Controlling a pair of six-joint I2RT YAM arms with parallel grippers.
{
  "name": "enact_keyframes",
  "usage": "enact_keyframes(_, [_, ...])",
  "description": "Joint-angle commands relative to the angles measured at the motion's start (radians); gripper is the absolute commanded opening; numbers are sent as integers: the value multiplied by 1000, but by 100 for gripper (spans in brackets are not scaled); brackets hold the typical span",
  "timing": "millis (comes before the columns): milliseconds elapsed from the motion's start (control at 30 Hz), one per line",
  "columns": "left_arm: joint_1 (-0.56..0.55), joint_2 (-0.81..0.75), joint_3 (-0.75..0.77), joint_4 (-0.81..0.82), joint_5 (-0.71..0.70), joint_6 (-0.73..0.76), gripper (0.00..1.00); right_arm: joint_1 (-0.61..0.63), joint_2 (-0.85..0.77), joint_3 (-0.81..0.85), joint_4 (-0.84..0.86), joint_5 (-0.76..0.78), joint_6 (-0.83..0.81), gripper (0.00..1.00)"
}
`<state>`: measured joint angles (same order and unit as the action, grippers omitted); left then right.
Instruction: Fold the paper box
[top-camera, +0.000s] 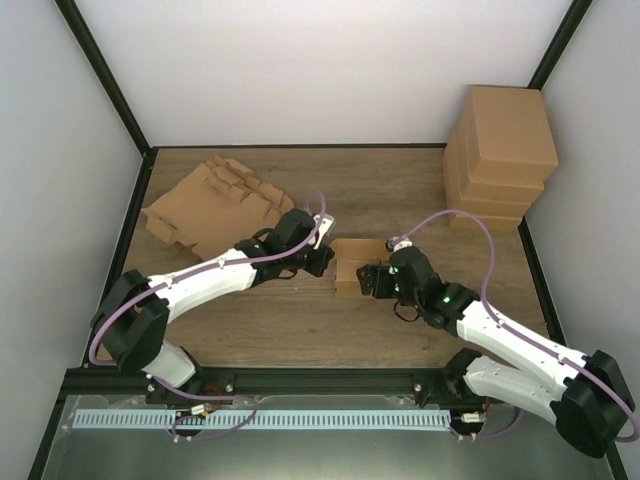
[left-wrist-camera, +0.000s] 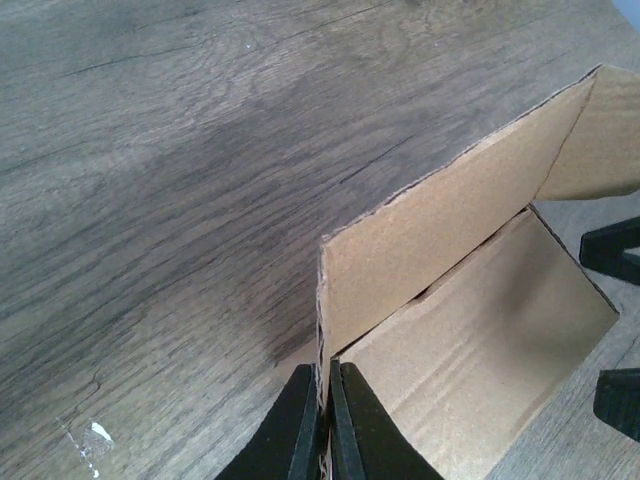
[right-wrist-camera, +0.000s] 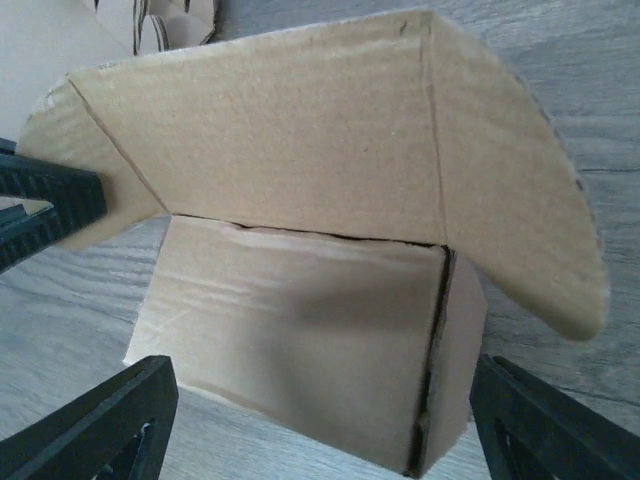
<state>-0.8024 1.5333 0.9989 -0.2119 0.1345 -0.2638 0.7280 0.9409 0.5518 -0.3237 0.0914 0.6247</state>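
Now the paper box (top-camera: 352, 268) stands in the middle of the worktop (top-camera: 400, 200), between the two arms. It is half formed: the walls are up and the lid flap (right-wrist-camera: 270, 140) is raised over the already covered body. The left gripper (left-wrist-camera: 326, 385) is closed tight on the thin edge of a raised cardboard panel, with only the sheet between its fingers. I judge that it pinches here to hold this panel upright and to stop the box from sliding while the other arm works. The right gripper (right-wrist-camera: 325, 375) is spread wide and holds nothing. Its two fingers stand on both sides of the box's front, apart from the cardboard, probably so that it can close around the body or press the flap down. In the right wrist view the side ears of the flap curve outward, so they are not yet tucked in. At the far left lies a pile of flat blanks (top-camera: 210, 205), and in the far right corner a stack of finished boxes (top-camera: 500, 150). Both are well apart from the work, which gives the arms room. The folding seems about halfway.
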Motion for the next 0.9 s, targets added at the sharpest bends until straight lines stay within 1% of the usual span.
enact_keyframes(0, [-5, -3, 10, -11, -24, -49, 6, -2, 12, 2, 60, 2, 38, 77])
enact_keyframes(67, [-12, 1, 10, -11, -36, -74, 7, -1, 34, 0, 77, -10, 54, 67])
enact_keyframes(100, [-17, 5, 12, -11, -40, -80, 7, -1, 47, -1, 84, -18, 59, 65])
enact_keyframes(267, [-48, 27, 27, -15, -73, -91, 7, -1, 89, -8, 121, -55, 74, 59])
enact_keyframes(367, [-64, 38, 43, -29, -103, -112, 7, -1, 85, -21, 134, -69, 90, 55])
enact_keyframes(433, [-74, 44, 52, -37, -123, -139, 7, -1, 75, -29, 143, -73, 100, 50])
enact_keyframes(500, [-83, 50, 54, -44, -146, -172, 6, -1, 65, -39, 153, -82, 109, 47])
enact_keyframes(600, [-91, 62, 54, -46, -170, -223, 4, -1, 66, -41, 155, -86, 115, 46])
enact_keyframes(867, [-118, 39, 5, -8, -246, -299, 4, 0, 74, -34, 153, -81, 113, 46])
